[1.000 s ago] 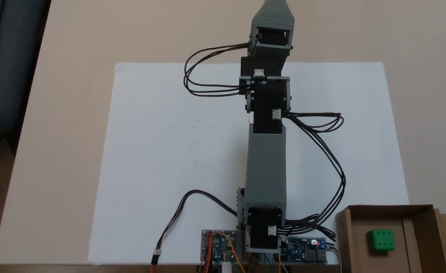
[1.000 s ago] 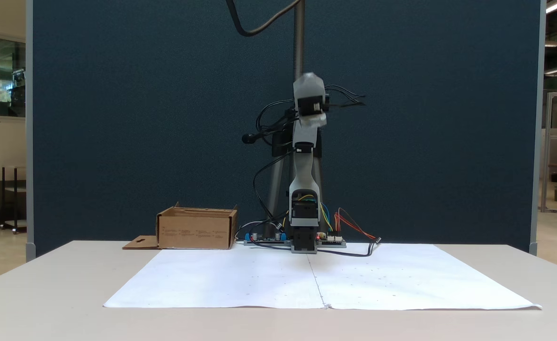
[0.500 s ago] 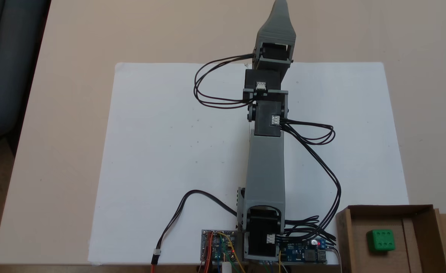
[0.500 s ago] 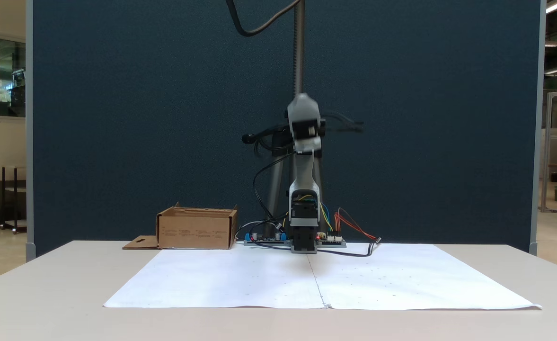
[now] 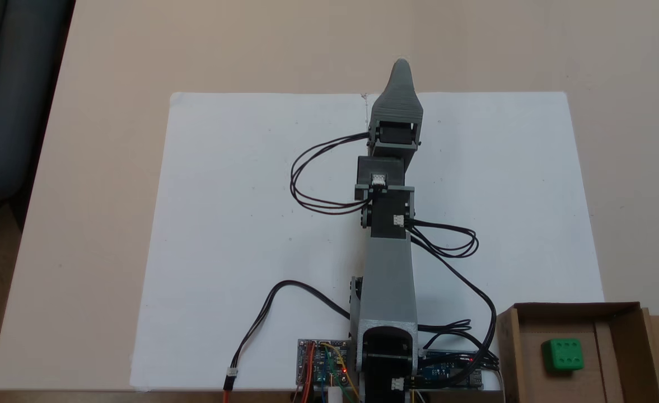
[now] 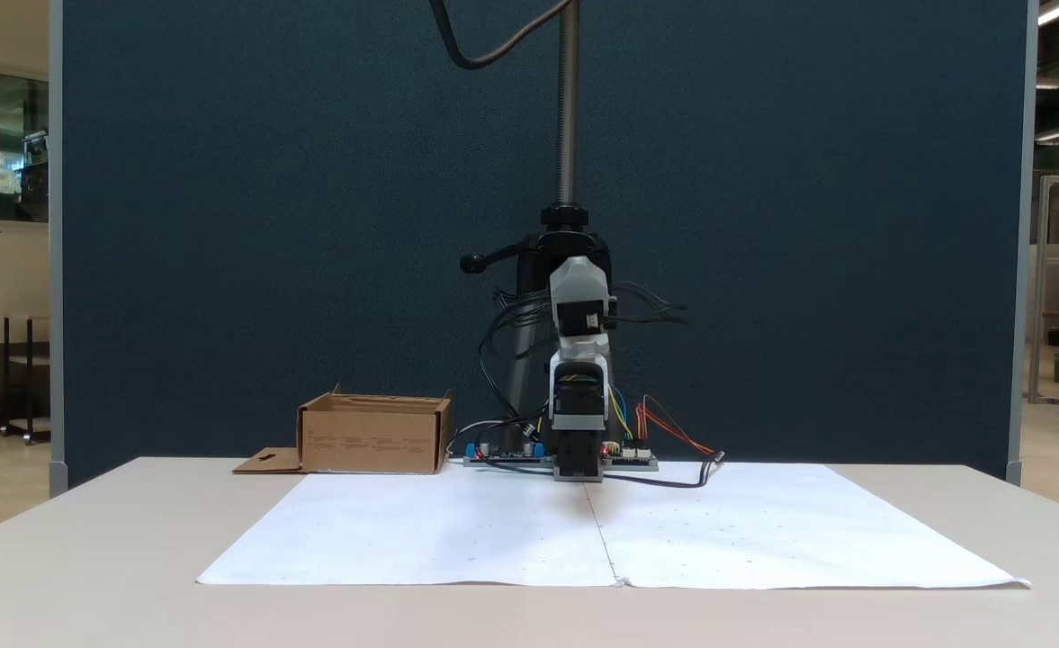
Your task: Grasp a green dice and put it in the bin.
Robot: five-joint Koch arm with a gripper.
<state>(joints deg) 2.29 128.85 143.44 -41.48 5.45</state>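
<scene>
Since a second ago the arm point(image 5: 388, 268) is folding back and dropping lower, gripper point(image 5: 401, 64) pointing away from the base; can't tell if the fingers are together. Green dice point(image 5: 562, 355) is sitting inside the bin point(image 5: 508, 347).

I saw matt brown cardboard on the bin point(image 5: 620, 313), smooth green plastic on the dice point(image 5: 562, 354), matt white paper sheet point(image 5: 239, 224) beneath.

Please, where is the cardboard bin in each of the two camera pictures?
Fixed view from above: the bin sits in the bottom right corner, with the green dice inside.
Fixed view from the front: the bin stands left of centre.
Shared landmark: the white paper sheet.
</scene>
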